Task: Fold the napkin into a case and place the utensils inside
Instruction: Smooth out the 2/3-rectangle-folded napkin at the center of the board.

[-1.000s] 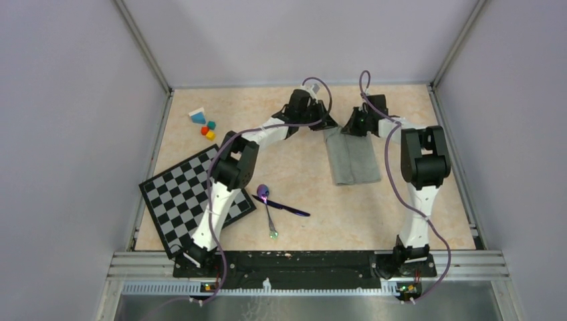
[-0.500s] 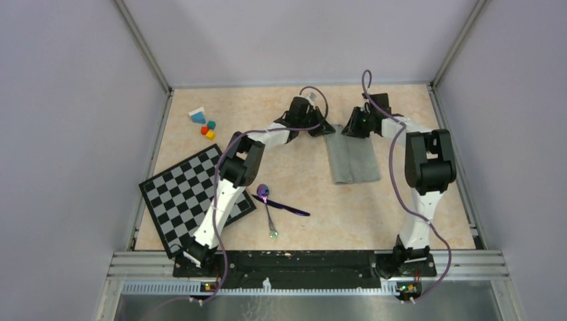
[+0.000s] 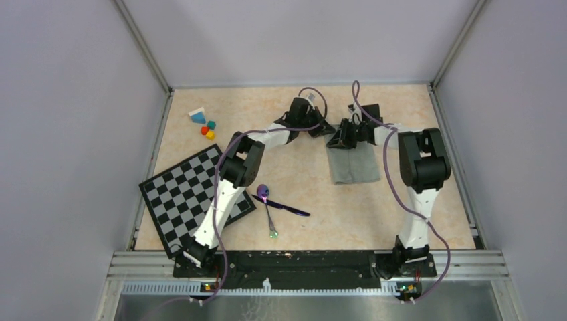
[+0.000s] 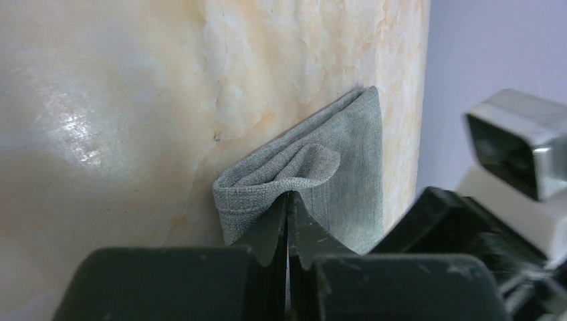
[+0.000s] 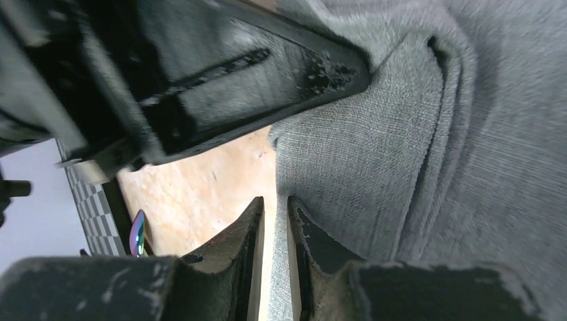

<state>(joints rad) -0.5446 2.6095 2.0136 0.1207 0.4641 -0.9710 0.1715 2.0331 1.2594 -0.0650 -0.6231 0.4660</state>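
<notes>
Now left tool (image 4: 289,198) has closed, seemingly pinching napkin (image 4: 350,150)

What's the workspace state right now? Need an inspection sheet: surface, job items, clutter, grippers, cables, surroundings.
Surface: beige marbled tabletop, no spills seen.
Job's things: napkin folded into a narrow strip, a little right of centre. The spoon and dark stick piece lie crossed near the front, outside the cloth.
Clutter: checkered board at the left, partly under the left arm. Small coloured blocks far left.
Grippers: left gripper shut, pinching a raised fold of the napkin. Right gripper has its jaws narrowly apart at the napkin's edge; grip unclear.
Cables: purple cables loop along both arms, clear of the cloth.
Surroundings: plain grey walls, metal frame rail at the near edge.
</notes>
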